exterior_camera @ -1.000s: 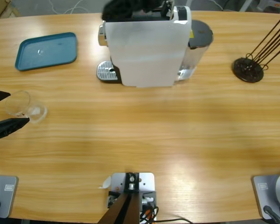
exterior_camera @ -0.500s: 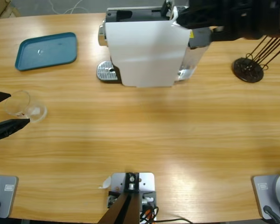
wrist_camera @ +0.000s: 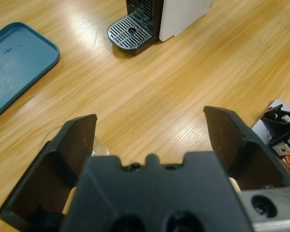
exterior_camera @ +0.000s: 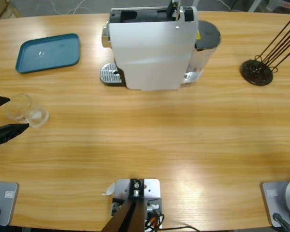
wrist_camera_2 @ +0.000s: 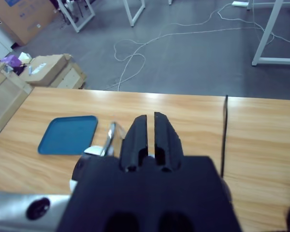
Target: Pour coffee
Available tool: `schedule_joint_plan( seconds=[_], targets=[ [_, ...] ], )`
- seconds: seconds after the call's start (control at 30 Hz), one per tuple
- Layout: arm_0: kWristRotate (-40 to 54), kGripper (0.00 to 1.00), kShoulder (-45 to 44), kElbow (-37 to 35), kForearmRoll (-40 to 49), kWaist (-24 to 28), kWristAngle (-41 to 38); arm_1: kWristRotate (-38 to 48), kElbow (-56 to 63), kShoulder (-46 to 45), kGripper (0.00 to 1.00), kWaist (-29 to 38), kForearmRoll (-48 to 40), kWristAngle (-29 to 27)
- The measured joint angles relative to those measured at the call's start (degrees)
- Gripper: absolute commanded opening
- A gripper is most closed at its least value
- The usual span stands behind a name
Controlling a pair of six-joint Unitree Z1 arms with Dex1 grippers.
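Seemingly, little of the pouring is being shown as done. A small clear glass (exterior_camera: pixel 20 107) is standing upright on the table (exterior_camera: pixel 150 140) at about nine o'clock in the high view, its mouth facing up, and no coffee is being made out in it; whether any liquid is inside cannot be told. The glass is being straddled by the left gripper (exterior_camera: pixel 1 118), whose jaws are being held wide apart, one at either side, with nothing grasped; in the left wrist view the gripper (wrist_camera: pixel 152 133) is being seen spread, the glass (wrist_camera: pixel 63 140) showing just beside one jaw. The coffee machine (exterior_camera: pixel 152 46) is standing at twelve o'clock, and nothing is being kept on its drip tray (exterior_camera: pixel 111 74), which is well apart from the glass. A teal tray (exterior_camera: pixel 48 52) is lying at about ten o'clock, and a black rack (exterior_camera: pixel 257 71) at two o'clock. The right gripper (wrist_camera_2: pixel 147 137) is being held clenched and raised well above the table, gripping nothing. By judgement, grasping, placing and brewing are all being left to do.
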Motion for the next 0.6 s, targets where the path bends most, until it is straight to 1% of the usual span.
schedule_joint_plan(
  seconds=[0.13, 0.37, 0.6],
  targets=[
    [0.0, 0.954, -0.2, 0.0, 0.0, 0.0, 0.0, 1.1, -0.6, 3.3, 0.000, 3.3, -1.2, 0.0],
    [0.0, 0.941, -0.2, 0.3, 0.0, 0.0, 0.0, 3.0, -2.5, 4.7, 0.000, 7.4, -2.2, -0.1],
    [0.0, 0.945, -0.9, 0.3, 0.0, 0.0, -0.1, 4.5, -3.7, 8.0, 0.000, 8.6, -5.0, -0.1]
  ],
)
